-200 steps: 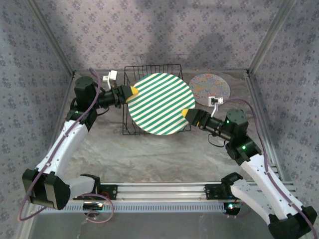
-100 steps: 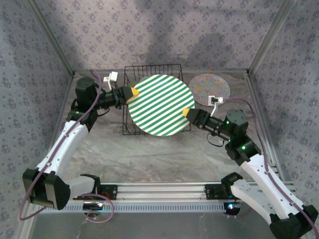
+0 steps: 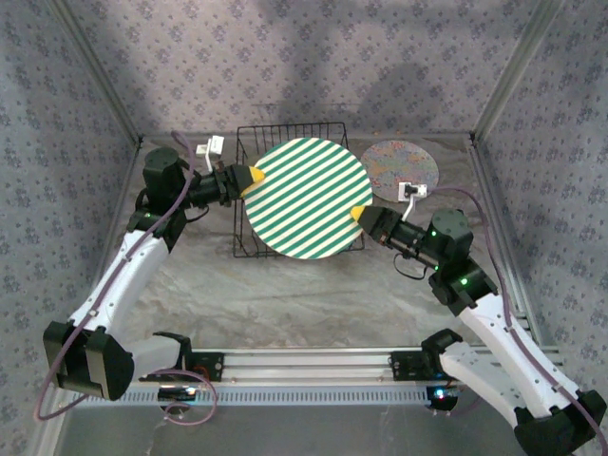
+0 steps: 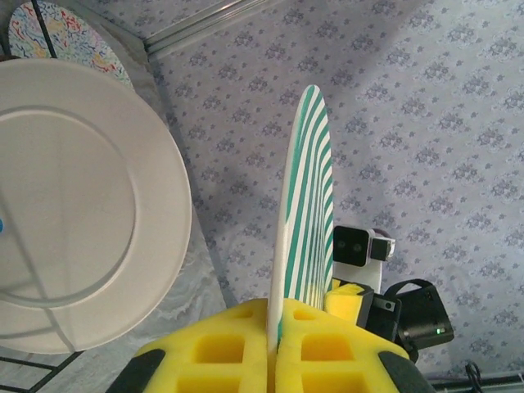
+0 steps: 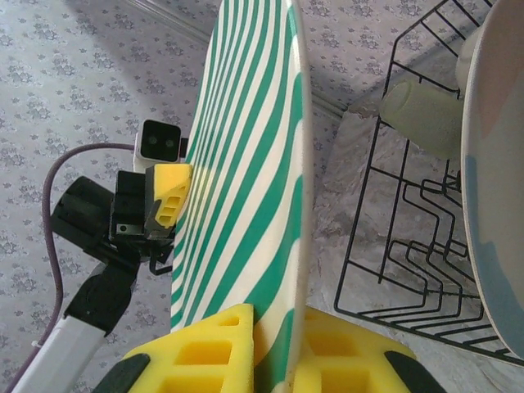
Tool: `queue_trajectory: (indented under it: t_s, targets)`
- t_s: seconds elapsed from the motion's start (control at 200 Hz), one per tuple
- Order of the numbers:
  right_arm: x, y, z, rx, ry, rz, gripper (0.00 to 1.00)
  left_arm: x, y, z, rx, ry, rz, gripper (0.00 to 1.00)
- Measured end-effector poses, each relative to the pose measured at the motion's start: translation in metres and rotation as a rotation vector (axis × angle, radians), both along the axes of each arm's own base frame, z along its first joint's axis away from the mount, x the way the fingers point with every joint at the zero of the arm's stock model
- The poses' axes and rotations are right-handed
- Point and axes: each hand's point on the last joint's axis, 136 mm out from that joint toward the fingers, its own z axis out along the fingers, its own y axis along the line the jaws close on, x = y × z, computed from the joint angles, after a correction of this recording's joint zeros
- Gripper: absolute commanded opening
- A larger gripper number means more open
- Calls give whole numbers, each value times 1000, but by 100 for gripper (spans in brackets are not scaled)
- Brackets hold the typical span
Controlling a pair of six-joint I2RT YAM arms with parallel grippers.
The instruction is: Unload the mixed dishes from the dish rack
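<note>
The green-striped plate (image 3: 307, 198) hangs tilted over the black wire dish rack (image 3: 243, 233), covering most of it. A multicoloured plate (image 3: 401, 169) lies flat at the rack's 2 o'clock.

This is a robotics lab test cell: floral-papered panels (image 3: 304, 57) on aluminium posts (image 3: 102, 76) enclose a marbled tabletop (image 3: 285, 294). Along the bottom edge of the frame, an aluminium rail (image 3: 304, 366) carries two robot arms (image 3: 128, 275).

Walls (image 3: 313, 57): grey-lilac covering with a small flower print, on three sides.
Corner posts (image 3: 512, 71): bare metal bars, leaning outward.
Tabletop (image 3: 285, 294): grey, marbled.
Rail (image 3: 304, 361): ribbed metal, lay across the near edge.
Light: soft shadows fell on the back wall.
</note>
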Motion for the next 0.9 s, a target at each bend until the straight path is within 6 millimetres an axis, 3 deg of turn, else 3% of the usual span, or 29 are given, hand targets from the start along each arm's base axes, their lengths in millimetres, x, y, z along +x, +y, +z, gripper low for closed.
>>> queue_trajectory:
  t_s: [0.05,0.115,0.25,0.385,0.635,0.899]
  targets:
    - [0,0,-1,1,4,0,0,1,0,0,3,-5,4,23]
    - [0,1,0,-2,-5,6,0,1,1,-3,8,4,10,45]
    - [-2,2,-3,-21,-4,14,0,1,0,-8,16,20,10,99]
    - [2,-1,-12,-43,24,0,0,-3,2,-7,26,4,13,99]
    - [15,-11,-6,-29,34,-25,0,-15,8,-4,82,-62,31,99]
    - [54,-54,-3,11,72,-199,0,-42,18,11,157,-183,33,99]
